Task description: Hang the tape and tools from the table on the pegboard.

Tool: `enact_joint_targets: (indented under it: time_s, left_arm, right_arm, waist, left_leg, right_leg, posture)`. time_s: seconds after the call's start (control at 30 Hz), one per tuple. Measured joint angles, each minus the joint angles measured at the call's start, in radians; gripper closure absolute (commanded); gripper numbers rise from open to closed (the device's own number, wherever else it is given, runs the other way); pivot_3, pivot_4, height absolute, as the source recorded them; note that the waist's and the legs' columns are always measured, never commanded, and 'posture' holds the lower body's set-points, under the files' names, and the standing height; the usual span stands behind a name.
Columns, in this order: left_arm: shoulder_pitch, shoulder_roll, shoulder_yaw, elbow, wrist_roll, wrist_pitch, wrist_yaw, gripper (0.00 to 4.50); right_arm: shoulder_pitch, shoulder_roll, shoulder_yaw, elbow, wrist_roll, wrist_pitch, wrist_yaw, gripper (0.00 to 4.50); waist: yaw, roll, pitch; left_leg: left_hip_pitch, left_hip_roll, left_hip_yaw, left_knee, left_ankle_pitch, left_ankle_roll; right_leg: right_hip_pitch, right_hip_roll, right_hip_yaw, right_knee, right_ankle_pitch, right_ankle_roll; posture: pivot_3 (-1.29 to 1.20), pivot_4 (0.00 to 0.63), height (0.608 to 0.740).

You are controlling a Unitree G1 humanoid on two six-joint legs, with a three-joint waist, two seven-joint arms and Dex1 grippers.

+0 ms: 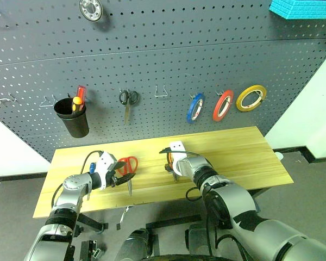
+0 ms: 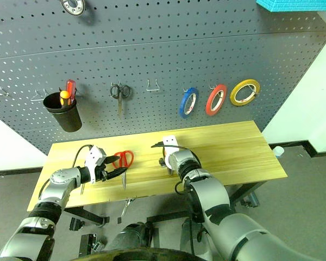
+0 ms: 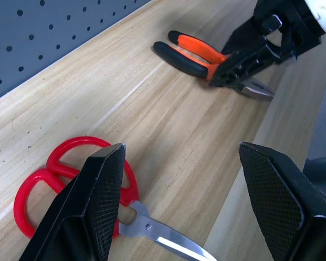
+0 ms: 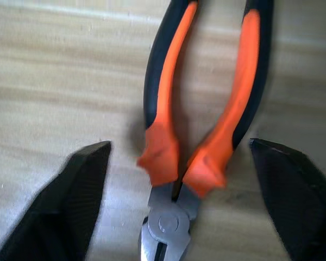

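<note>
Orange-and-black-handled steel pliers [image 4: 198,130] lie flat on your light wood tabletop [image 1: 233,157], right btwn the spread fingers of your right gripper [image 4: 176,185], not clamped yet. Your left gripper [image 3: 193,201] is open too, red-handled scissors w/ steel blades [image 3: 81,190] lying just under its fingers. Thin red tape ring [image 1: 223,105] hangs on the dark grey pegboard [image 1: 168,49], well beyond both grippers.

black cup [image 1: 73,117], black-handled scissors [image 1: 128,98], blue tape [image 1: 195,107], yellow tape [image 1: 251,98]
</note>
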Motion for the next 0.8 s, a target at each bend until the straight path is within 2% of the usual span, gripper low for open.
enact_joint_targets:
  time_s: [0.1, 0.37, 0.43, 0.53, 0.63, 0.8]
  left_arm:
    - [0.002, -0.004, 0.0, -0.006, -0.001, 0.005, 0.007, 1.03]
    - [0.024, -0.008, 0.004, -0.026, -0.011, 0.009, 0.009, 1.03]
    - [0.031, -0.009, 0.008, -0.033, -0.016, 0.004, 0.014, 1.03]
    - [0.052, -0.025, 0.031, -0.063, -0.035, -0.023, 0.027, 1.03]
    - [0.078, -0.066, 0.083, -0.11, -0.089, -0.048, 0.057, 1.03]
    - [0.137, -0.108, 0.157, -0.179, -0.16, -0.077, 0.098, 1.03]
  right_arm:
    - [-0.001, -0.003, -0.014, 0.008, 0.006, -0.015, -0.008, 2.47]
    - [-0.002, -0.012, -0.027, 0.013, 0.008, -0.018, -0.009, 2.49]
    - [-0.001, -0.021, -0.005, 0.013, -0.005, -0.022, 0.024, 2.49]
    - [0.026, -0.05, 0.108, -0.019, -0.074, -0.069, 0.123, 2.49]
    - [0.114, -0.114, 0.239, -0.173, -0.15, -0.138, 0.239, 2.49]
    - [0.334, -0.297, 0.405, -0.599, -0.228, -0.293, 0.44, 2.49]
  waist:
    - [-0.001, 0.0, 0.0]
    - [0.0, 0.0, 0.0]
    - [0.0, 0.0, 0.0]
    - [0.0, 0.0, 0.0]
    - [0.002, 0.001, 0.0]
    - [0.004, 0.001, 0.001]
  left_leg:
    - [0.0, 0.0, 0.0, 0.0, 0.0, 0.0]
    - [0.0, 0.0, 0.0, 0.0, 0.0, 0.0]
    - [0.0, 0.0, 0.0, 0.0, 0.0, 0.0]
    - [0.0, -0.001, 0.0, 0.0, 0.0, 0.0]
    - [-0.001, -0.001, 0.0, 0.0, 0.0, 0.0]
    - [-0.002, -0.001, 0.0, 0.0, 0.0, 0.0]
  right_leg:
    - [0.0, 0.0, 0.0, 0.0, 0.0, 0.0]
    - [0.0, 0.0, 0.0, 0.0, 0.0, 0.0]
    - [0.0, 0.0, 0.0, 0.0, 0.0, 0.0]
    - [0.0, 0.0, 0.0, 0.0, 0.0, 0.0]
    - [-0.001, -0.001, 0.0, 0.0, 0.0, 0.0]
    - [-0.001, -0.001, 0.0, -0.001, -0.001, 0.001]
  posture:
    - [-0.05, 0.071, 0.728]
    - [-0.05, 0.068, 0.728]
    - [-0.05, 0.068, 0.728]
    - [-0.05, 0.07, 0.728]
    - [-0.06, 0.072, 0.728]
    - [-0.07, 0.074, 0.728]
